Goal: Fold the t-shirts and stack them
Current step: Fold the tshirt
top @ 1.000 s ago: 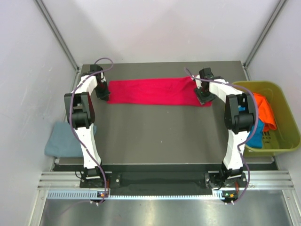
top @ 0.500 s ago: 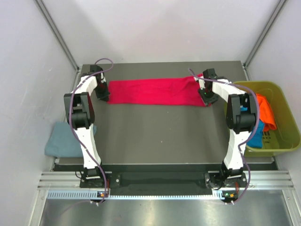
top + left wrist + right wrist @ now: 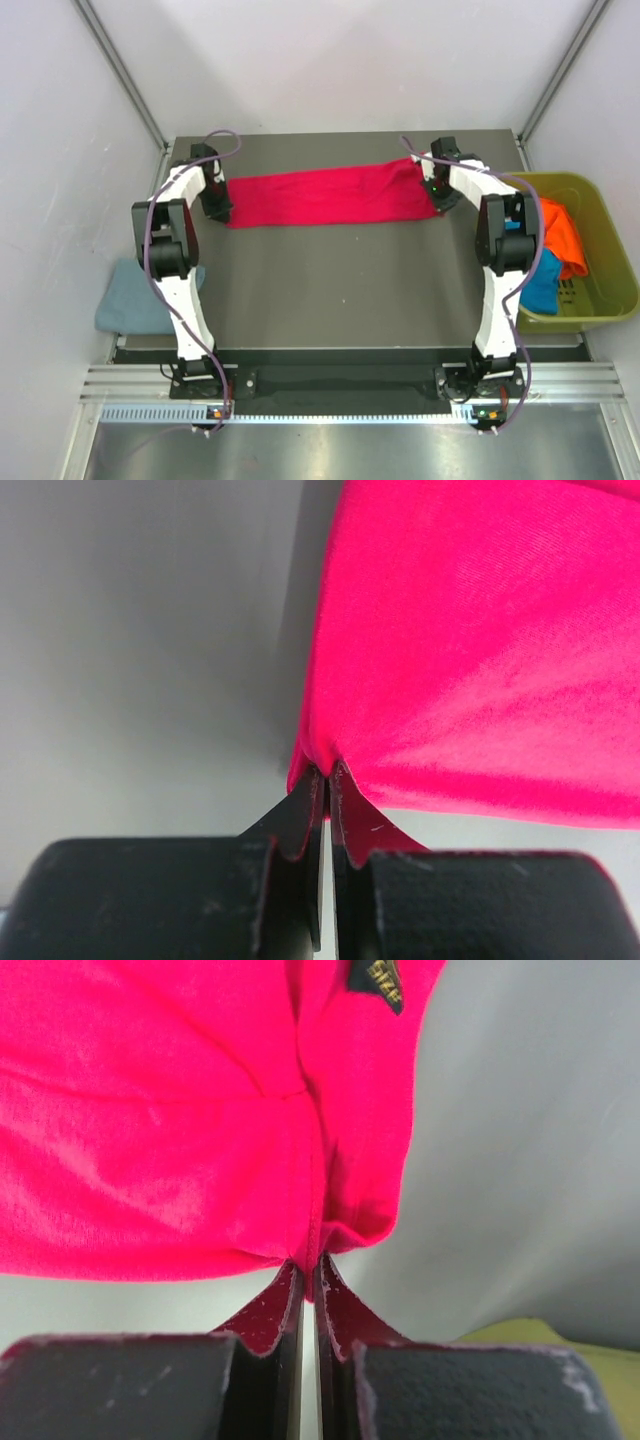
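The crimson red t-shirt [image 3: 325, 196] is stretched as a long folded band across the far part of the table. My left gripper [image 3: 221, 209] is shut on its left end, seen pinched in the left wrist view [image 3: 326, 772] under the red cloth [image 3: 480, 660]. My right gripper [image 3: 441, 200] is shut on its right end, pinched in the right wrist view [image 3: 309, 1265] under the red cloth [image 3: 180, 1120]. A grey-blue t-shirt [image 3: 133, 297] lies folded off the table's left edge. The orange t-shirt [image 3: 562, 235] and the turquoise t-shirt [image 3: 545, 285] lie in the bin.
The olive-green plastic bin [image 3: 600, 250] stands at the right edge of the table, close to my right arm. Grey walls close in on the left, back and right. The dark tabletop [image 3: 340, 290] stretches in front of the red band.
Both grippers have moved a little along the table with the red t-shirt's ends. The band now looks taut and slightly slanted.
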Action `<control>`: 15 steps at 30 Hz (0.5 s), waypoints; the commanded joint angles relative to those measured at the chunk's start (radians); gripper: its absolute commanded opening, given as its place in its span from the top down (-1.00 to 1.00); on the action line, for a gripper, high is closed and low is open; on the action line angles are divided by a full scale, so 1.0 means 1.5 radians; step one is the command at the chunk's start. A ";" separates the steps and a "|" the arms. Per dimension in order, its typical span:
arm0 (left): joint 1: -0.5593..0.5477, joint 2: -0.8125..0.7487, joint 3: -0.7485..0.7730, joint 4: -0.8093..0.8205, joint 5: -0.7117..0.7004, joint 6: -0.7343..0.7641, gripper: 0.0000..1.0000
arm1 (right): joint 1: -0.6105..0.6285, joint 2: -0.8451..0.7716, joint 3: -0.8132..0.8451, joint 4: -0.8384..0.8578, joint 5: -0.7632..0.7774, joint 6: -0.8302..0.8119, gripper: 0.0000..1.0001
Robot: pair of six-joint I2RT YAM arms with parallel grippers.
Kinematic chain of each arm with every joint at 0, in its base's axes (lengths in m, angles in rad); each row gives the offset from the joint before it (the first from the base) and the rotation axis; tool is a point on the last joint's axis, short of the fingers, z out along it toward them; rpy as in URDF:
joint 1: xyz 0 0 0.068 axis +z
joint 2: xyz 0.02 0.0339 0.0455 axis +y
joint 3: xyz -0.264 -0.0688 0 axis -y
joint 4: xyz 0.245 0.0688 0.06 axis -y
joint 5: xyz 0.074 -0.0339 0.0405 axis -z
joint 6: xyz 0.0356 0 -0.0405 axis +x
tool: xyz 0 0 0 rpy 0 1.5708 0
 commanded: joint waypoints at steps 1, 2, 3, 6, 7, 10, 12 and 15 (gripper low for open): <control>-0.002 -0.071 -0.028 -0.018 -0.006 0.010 1.00 | -0.013 0.035 0.069 0.020 -0.005 0.010 1.00; -0.004 -0.079 -0.035 -0.021 0.002 0.009 1.00 | -0.015 0.040 0.080 0.021 -0.004 0.009 1.00; -0.005 -0.096 -0.051 -0.025 0.004 0.007 1.00 | -0.016 0.053 0.104 0.021 -0.005 0.007 1.00; -0.012 -0.129 -0.073 -0.033 0.017 0.005 1.00 | -0.018 0.085 0.149 0.021 -0.007 -0.016 1.00; -0.013 -0.137 -0.084 -0.034 0.019 0.004 1.00 | -0.021 0.095 0.163 0.021 -0.006 -0.020 1.00; -0.028 -0.167 -0.106 -0.042 0.027 0.003 1.00 | -0.028 0.132 0.221 0.020 -0.014 -0.012 1.00; -0.045 -0.191 -0.128 -0.045 0.025 0.003 1.00 | -0.029 0.158 0.263 0.022 -0.019 -0.011 1.00; -0.073 -0.224 -0.161 -0.049 0.026 0.007 1.00 | -0.030 0.197 0.331 0.019 -0.035 -0.001 1.00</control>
